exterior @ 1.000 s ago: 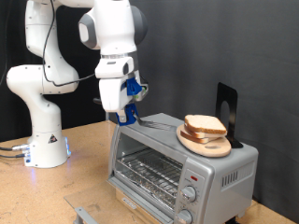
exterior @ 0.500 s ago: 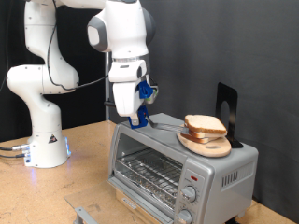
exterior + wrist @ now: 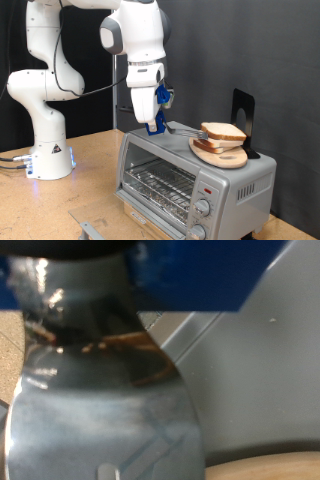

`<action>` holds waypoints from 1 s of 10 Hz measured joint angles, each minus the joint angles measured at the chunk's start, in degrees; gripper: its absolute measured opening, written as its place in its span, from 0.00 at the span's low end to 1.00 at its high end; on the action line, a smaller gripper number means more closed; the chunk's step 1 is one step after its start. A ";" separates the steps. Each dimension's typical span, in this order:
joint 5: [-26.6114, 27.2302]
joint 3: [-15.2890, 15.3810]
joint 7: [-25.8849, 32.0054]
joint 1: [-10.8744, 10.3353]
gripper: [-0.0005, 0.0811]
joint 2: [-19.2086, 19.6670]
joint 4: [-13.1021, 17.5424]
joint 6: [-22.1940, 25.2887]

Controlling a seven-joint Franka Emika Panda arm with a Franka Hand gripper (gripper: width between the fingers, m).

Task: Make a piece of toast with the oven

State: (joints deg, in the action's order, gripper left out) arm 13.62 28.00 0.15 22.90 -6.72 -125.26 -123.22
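Gripper: we are watching the gripper (image 3: 157,127) hanging just above the oven (image 3: 190,170), and we cannot tell how far its fingers are parted.
Tool: a shiny metal blade (image 3: 100,410) is filling the wrist view and reaching out from the hand toward the bread; we are judging it a spatula, though how it is attached is not showing.
Toast: the piece of toast (image 3: 222,132) is lying on top of a stack on the wooden plate (image 3: 222,157), near the hand, just past the blade's tip.
Handling: we are judging it light, soft and crumbly.
Hold: we are favouring sliding flat underneath, not pinching the crust.
Oven door: it is looking open.
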 joint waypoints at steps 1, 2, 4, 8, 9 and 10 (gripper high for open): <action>0.66 0.00 0.61 -0.16 0.49 -0.39 -0.14 0.60; 1.09 0.02 0.85 -0.27 0.49 -0.88 -0.34 1.13; 1.64 0.03 0.93 -0.50 0.49 -1.79 -0.99 1.51; 2.60 0.02 0.93 -0.56 0.49 -2.96 -2.04 1.58; 2.72 -0.02 0.93 -0.55 0.49 -3.00 -2.16 1.58; 2.79 -0.07 0.93 -0.55 0.49 -3.01 -2.25 1.59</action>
State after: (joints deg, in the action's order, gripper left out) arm 16.41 27.94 1.08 22.35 -9.73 -127.51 -121.64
